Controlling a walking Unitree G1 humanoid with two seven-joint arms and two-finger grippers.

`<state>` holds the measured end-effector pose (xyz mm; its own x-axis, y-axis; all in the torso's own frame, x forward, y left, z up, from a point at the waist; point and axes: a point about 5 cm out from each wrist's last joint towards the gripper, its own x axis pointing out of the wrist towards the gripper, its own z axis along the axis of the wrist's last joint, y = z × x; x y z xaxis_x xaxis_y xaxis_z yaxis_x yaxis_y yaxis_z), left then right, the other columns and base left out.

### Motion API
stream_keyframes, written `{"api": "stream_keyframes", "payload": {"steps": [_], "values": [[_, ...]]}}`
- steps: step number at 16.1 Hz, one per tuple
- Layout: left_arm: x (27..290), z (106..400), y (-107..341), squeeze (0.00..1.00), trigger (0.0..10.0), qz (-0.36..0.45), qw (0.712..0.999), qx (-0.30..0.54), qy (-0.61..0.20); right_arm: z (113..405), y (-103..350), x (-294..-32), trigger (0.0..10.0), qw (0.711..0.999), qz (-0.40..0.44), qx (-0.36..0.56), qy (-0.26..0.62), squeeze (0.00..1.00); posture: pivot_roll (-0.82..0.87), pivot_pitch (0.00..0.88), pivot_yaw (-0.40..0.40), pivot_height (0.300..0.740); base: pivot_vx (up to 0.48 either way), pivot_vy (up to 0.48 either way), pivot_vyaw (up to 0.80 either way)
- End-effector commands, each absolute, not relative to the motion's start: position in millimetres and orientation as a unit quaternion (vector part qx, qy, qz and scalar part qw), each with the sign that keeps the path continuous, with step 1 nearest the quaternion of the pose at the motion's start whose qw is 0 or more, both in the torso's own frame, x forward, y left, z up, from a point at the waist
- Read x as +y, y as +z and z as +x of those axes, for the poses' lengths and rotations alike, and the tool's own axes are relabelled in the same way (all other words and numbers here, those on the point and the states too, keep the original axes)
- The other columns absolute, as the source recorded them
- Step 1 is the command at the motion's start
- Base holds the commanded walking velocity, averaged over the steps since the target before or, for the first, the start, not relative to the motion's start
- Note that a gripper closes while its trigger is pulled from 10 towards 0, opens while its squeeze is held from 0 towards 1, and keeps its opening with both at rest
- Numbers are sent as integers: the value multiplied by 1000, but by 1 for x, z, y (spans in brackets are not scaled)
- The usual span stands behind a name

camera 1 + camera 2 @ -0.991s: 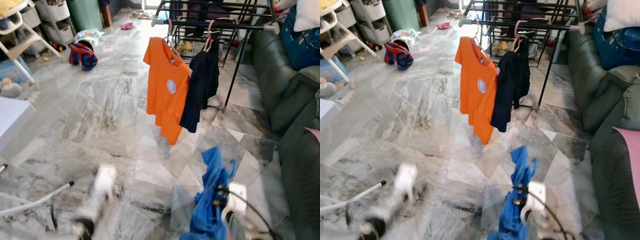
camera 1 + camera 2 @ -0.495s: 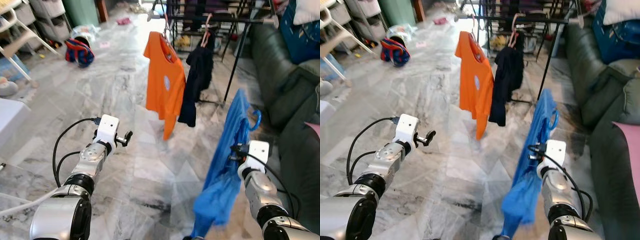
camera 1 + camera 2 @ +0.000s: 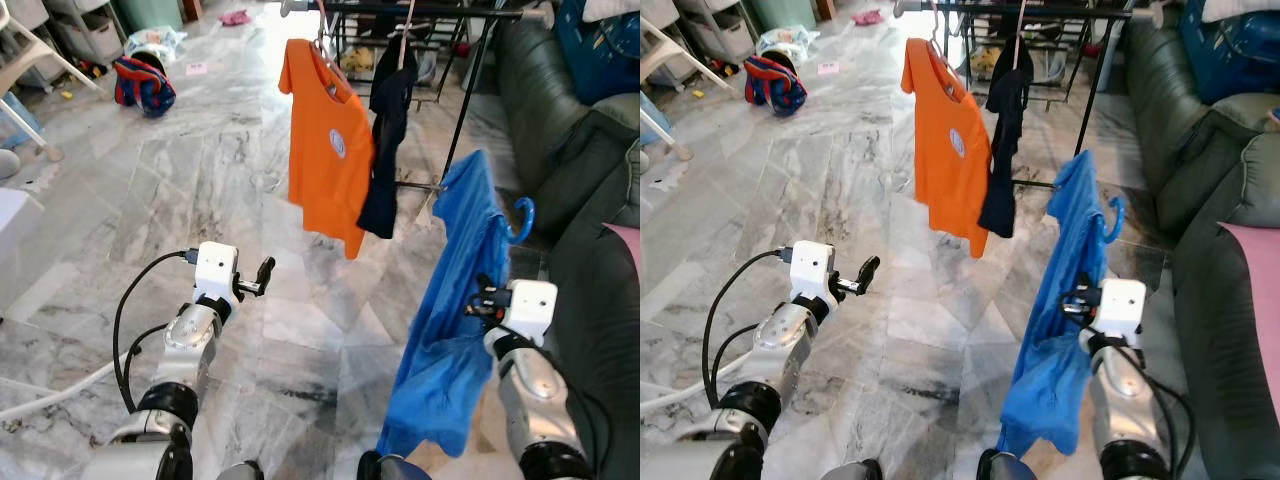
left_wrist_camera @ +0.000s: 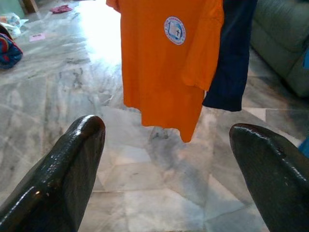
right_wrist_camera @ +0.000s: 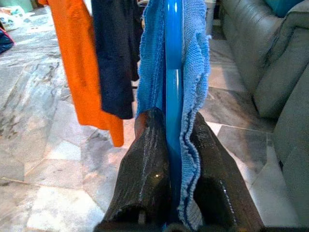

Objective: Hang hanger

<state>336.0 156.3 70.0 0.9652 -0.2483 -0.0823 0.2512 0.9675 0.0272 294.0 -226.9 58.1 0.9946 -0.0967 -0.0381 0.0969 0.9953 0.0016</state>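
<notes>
A blue hanger [image 3: 522, 217] carries a blue shirt [image 3: 452, 320], and my right gripper [image 3: 482, 299] is shut on the hanger's bar [image 5: 173, 72] with the cloth draped around it. The shirt hangs low at the right, in front of the green sofa. Ahead stands a black drying rack [image 3: 430, 12] with an orange T-shirt [image 3: 327, 150] and a dark navy shirt [image 3: 388, 130] hung on its rail. My left gripper [image 3: 264, 273] is held out at the left, open, with nothing between its fingers [image 4: 72, 164].
A green sofa [image 3: 590, 190] runs along the right side. Marble floor [image 3: 180, 200] stretches ahead. A red and blue bag [image 3: 140, 85] and storage drawers [image 3: 90, 35] lie at the far left. A white tube [image 3: 50, 400] crosses the floor near my left arm.
The view has shifted, with the rack and hung shirts closer and higher in frame. My right gripper still holds the blue hanger up at the right, now higher. My left gripper stays open.
</notes>
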Motion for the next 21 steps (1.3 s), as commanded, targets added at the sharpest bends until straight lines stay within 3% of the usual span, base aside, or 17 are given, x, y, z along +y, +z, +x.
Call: {"api": "stream_keyframes", "payload": {"steps": [1,6,21], "values": [[155,333,68,0,10000,11,990,39,-134,297,71,-221,10000,999,0,-14,-44,0,-91,192,0,740,0,0,0],[146,339,82,0,10000,-14,987,13,-162,298,93,-212,10000,995,-50,-64,-58,0,-101,192,5,740,177,0,0],[139,335,75,0,10000,-19,981,27,-191,298,103,-220,10000,992,-59,-66,-95,0,-125,189,4,740,408,0,0]]}}
